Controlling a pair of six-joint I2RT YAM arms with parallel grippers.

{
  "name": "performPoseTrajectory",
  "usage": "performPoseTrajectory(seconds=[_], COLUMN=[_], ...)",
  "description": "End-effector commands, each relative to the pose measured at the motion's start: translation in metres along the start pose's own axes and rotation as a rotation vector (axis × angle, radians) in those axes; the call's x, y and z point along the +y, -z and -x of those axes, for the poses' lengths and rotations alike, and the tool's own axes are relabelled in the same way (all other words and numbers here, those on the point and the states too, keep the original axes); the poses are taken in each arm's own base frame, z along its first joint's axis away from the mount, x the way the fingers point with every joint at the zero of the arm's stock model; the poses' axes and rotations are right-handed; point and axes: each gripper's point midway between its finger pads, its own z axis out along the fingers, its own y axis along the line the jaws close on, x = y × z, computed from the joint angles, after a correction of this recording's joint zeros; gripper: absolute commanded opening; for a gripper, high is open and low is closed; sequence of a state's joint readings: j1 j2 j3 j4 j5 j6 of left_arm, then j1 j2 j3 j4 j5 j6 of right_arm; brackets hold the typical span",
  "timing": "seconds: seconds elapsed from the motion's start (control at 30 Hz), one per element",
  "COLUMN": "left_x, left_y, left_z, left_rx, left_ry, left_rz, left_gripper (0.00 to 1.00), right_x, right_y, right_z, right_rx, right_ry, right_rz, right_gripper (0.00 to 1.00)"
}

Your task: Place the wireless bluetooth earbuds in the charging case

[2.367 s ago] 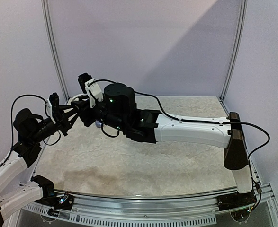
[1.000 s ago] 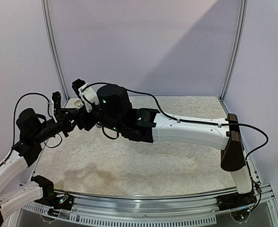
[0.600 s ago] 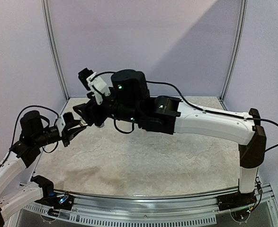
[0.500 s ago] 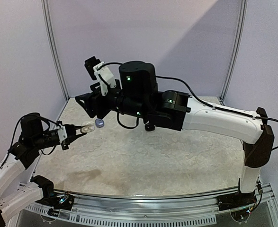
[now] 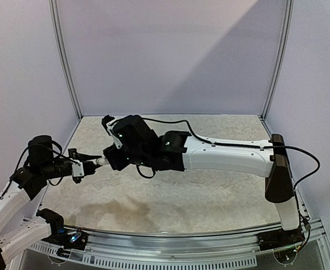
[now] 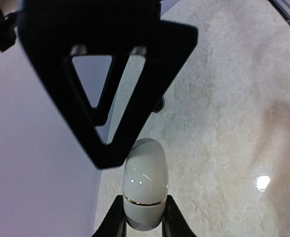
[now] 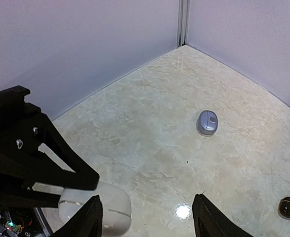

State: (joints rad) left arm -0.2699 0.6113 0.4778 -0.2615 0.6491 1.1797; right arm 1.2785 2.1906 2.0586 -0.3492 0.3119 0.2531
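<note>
The white pebble-shaped charging case (image 6: 145, 185), lid down on a thin seam, is pinched at its near end by the closed left claw (image 6: 144, 219), clear of the mottled beige worktop (image 7: 149, 123). The right claw (image 7: 147, 219) stands open with one finger just beside the case; I cannot tell if they touch. Ahead of that claw, bare worktop runs to the corner of the lilac walls (image 7: 110, 34).

The right wrist view shows two more things:
- one small greyish-lavender rounded piece (image 7: 207, 122), ahead of the right claw
- one small black rounded piece (image 7: 288, 207), off to its side

I cannot tell whether each is a case or an earbud. Overhead, the right arm (image 5: 221, 154) hides both.
</note>
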Motion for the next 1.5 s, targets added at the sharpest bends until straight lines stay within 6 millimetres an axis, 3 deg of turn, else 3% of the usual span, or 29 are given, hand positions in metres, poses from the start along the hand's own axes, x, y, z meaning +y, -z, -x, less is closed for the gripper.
performPoseTrajectory(seconds=[0.0,0.13,0.3,0.47,0.57,0.7,0.8,0.9,0.97,1.03,1.27,1.3,1.33,1.43,1.47], left_x=[0.033,0.027,0.025,0.031,0.027,0.015,-0.011,-0.025,-0.039,-0.047,-0.083,-0.085,-0.087,-0.084,-0.081], left_y=[0.003,-0.003,-0.019,-0.039,-0.06,-0.095,-0.127,-0.163,-0.185,-0.199,-0.232,-0.235,-0.237,-0.242,-0.242], left_z=[0.009,0.008,0.008,-0.001,-0.021,-0.048,-0.057,-0.051,-0.06,-0.078,-0.097,-0.097,-0.097,-0.1,-0.102], left_rx=[-0.018,-0.037,-0.089,-0.105,-0.029,0.108,0.274,0.333,0.393,0.446,0.535,0.538,0.542,0.566,0.576], left_ry=[0.057,0.248,0.7,1.159,1.388,1.59,1.628,1.62,1.685,1.727,1.722,1.73,1.737,1.733,1.725], left_rz=[0.1,0.042,-0.035,-0.079,-0.109,-0.156,-0.263,-0.361,-0.371,-0.334,-0.381,-0.384,-0.387,-0.36,-0.346], left_gripper=[0.0,0.0,0.0,0.0,0.0,0.0,0.0,0.0,0.0,0.0,0.0,0.02,0.14,0.75,0.89], right_x=[-0.017,-0.053,-0.119,-0.2,-0.247,-0.292,-0.316,-0.332,-0.34,-0.347,-0.364,-0.366,-0.367,-0.374,-0.377], right_y=[0.029,0.047,0.069,0.102,0.125,0.15,0.162,0.167,0.167,0.167,0.165,0.165,0.165,0.169,0.171], right_z=[-0.018,-0.018,-0.037,-0.096,-0.125,-0.162,-0.182,-0.194,-0.199,-0.201,-0.203,-0.2,-0.198,-0.189,-0.185], right_rx=[0.065,0.077,0.149,0.314,0.351,0.378,0.393,0.423,0.448,0.469,0.533,0.534,0.537,0.536,0.53], right_ry=[-0.019,-0.063,-0.161,-0.302,-0.39,-0.486,-0.54,-0.554,-0.552,-0.554,-0.533,-0.523,-0.516,-0.499,-0.499], right_rz=[-0.073,-0.172,-0.315,-0.499,-0.596,-0.646,-0.659,-0.665,-0.665,-0.66,-0.649,-0.649,-0.649,-0.654,-0.652], right_gripper=[0.64,0.67,0.7,0.74,0.75,0.77,0.77,0.78,0.78,0.78,0.81,0.82,0.83,0.88,0.9])
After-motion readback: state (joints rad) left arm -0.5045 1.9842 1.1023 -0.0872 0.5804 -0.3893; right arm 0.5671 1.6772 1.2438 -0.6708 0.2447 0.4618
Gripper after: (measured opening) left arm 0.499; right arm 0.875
